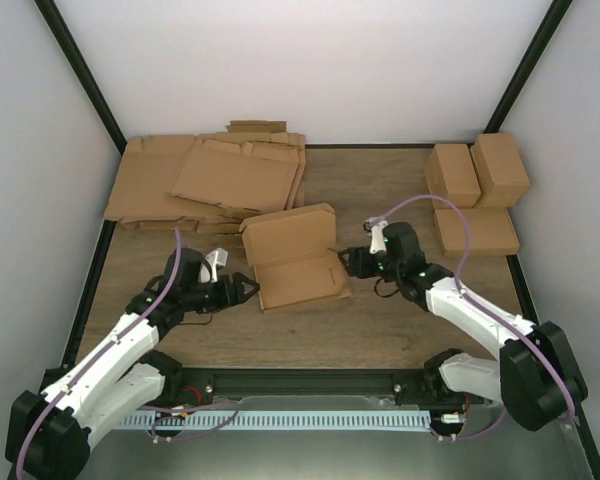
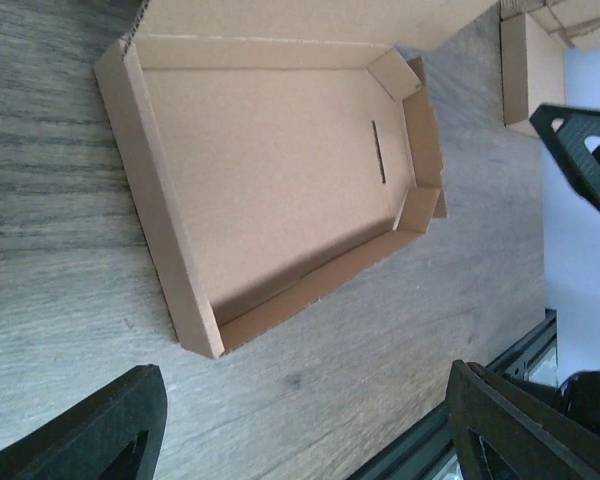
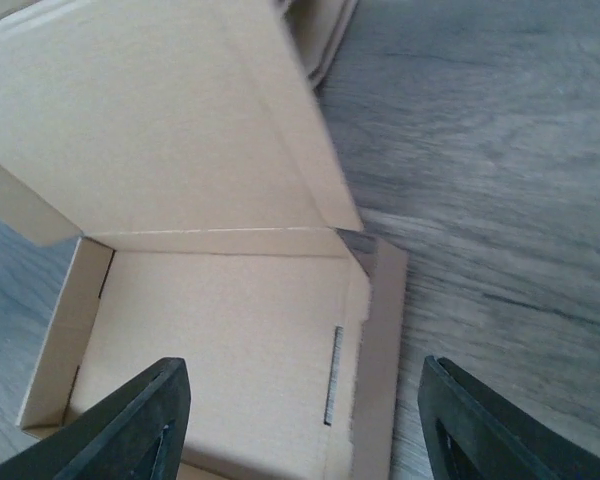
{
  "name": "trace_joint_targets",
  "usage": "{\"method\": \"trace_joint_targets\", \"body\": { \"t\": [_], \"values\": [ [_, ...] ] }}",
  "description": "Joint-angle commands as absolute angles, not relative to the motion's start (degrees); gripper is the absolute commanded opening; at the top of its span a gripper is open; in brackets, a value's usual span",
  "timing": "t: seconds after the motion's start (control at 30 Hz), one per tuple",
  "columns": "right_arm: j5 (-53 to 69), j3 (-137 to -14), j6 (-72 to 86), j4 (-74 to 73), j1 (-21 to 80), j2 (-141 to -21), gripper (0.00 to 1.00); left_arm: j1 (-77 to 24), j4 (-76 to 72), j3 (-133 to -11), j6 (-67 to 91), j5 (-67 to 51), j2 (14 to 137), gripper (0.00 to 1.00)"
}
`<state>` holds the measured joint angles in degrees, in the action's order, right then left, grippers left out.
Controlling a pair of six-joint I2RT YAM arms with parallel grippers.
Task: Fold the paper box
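Roughly mid table point(image 1: 410, 315), the paper box point(image 1: 298, 280) lies open, long axis 9-to-3, lid point(image 1: 288, 232) raised at 12. Left gripper point(image 1: 248, 291) spread, empty, at its 8; right gripper point(image 1: 347, 262) spread, empty, at 3; both just beside.

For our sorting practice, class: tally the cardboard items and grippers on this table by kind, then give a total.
Half-folded paper box: 1
Closed boxes: 3
Pile of flat sheets: 1
Open grippers, left gripper and right gripper: 2
Total: 7
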<state>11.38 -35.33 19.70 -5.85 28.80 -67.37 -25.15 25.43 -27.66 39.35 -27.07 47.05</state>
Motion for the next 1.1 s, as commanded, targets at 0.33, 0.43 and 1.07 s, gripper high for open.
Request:
{"method": "trace_joint_targets", "body": {
  "t": [0.33,0.43,1.07],
  "values": [
    [34.9,-20.0,31.7,8.8,14.6,-66.1,0.57,-25.6,9.7,-23.6,42.8,-26.6,55.9,0.68],
    [34.5,-18.7,31.8,9.8,14.4,-67.8,0.56,-25.8,8.7,-23.5,42.2,-27.0,58.3,0.62],
    [39.8,-18.4,37.6,22.1,11.9,-84.2,0.45,-28.7,4.5,-23.3,44.6,-17.9,66.6,0.42]
  ]
}}
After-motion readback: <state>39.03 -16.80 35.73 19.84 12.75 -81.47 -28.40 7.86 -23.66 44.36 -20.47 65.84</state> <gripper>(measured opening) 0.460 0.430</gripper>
